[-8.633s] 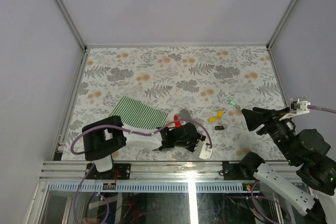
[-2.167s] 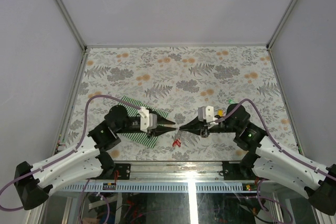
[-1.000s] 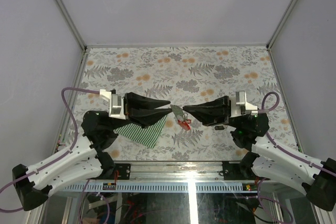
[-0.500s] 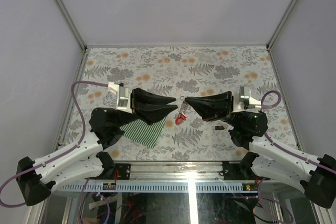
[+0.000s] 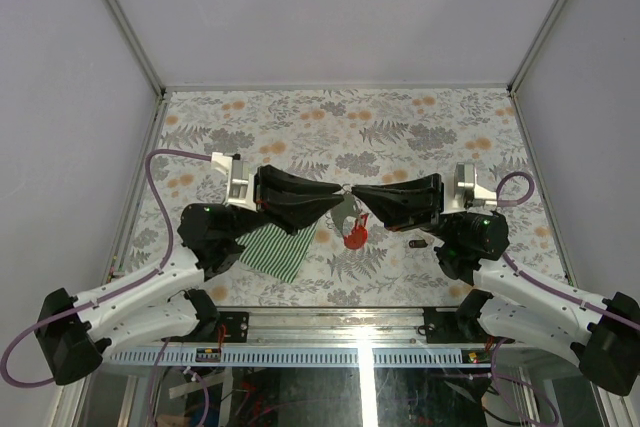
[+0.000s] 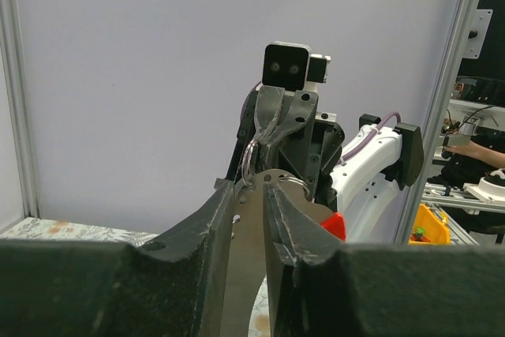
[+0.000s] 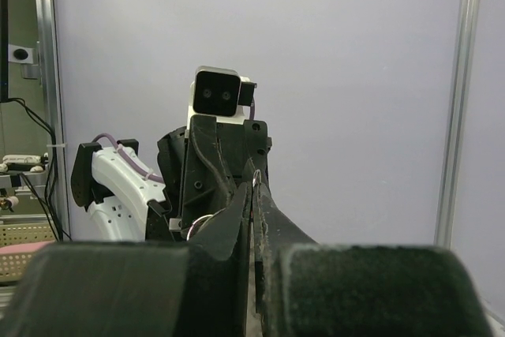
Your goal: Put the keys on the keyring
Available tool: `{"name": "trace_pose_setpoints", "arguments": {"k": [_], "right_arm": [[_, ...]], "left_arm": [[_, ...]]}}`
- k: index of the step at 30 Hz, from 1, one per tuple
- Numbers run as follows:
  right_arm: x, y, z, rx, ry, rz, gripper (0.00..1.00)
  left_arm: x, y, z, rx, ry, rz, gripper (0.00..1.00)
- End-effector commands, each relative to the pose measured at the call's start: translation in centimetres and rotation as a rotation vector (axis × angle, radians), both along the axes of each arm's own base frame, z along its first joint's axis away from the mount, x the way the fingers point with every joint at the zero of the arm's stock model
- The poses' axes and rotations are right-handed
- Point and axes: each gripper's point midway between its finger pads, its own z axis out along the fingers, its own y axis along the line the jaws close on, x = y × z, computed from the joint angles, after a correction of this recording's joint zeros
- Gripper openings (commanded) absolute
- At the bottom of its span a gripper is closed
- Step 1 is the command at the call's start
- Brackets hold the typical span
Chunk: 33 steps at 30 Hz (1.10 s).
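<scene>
Holding both arms high over the flowery surface [image 5: 300, 127], I have my left pincer [image 5: 338, 195] and right pincer [image 5: 358, 193] nose to nose in the air; the right pincer is squeezed tight on the thin loop of the keyring [image 5: 354, 237], whose red tag hangs just below the tips; the left pincer is a little apart with the loop at its tips, and I cannot tell if it pinches; a small dark key [image 5: 418, 243] lies near my right arm; a striped cloth [image 5: 268, 250] lies by my left.

My left claw [image 6: 256, 189] is matt black plastic, slightly rough. The keyring [image 6: 248, 162] is thin shiny metal; its tag [image 5: 356, 238] is glossy red plastic.
</scene>
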Motion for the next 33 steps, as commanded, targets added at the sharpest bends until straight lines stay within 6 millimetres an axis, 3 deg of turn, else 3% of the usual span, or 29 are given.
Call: {"name": "trace_pose_setpoints", "arguments": {"k": [1, 23, 28, 31, 33], "right_arm": [[-1.5, -1.1, 2.5, 0.085, -0.076, 0.016, 0.0], [-1.5, -0.5, 1.3, 0.041, -0.071, 0.03, 0.0], [-1.5, -0.5, 1.2, 0.041, -0.068, 0.029, 0.0], [-1.5, -0.5, 1.1, 0.025, -0.073, 0.02, 0.01], [-1.4, -0.5, 0.8, 0.0, -0.076, 0.005, 0.08]], "left_arm": [[-0.7, 1.1, 3.0, -0.103, -0.057, 0.006, 0.21], [-0.8, 0.3, 3.2, -0.1, -0.057, -0.016, 0.17], [-1.1, 0.2, 3.3, -0.094, -0.072, -0.024, 0.01], [-1.6, 0.1, 3.1, -0.07, -0.107, -0.034, 0.0], [-2.0, 0.1, 2.9, -0.036, -0.14, -0.037, 0.0]]}}
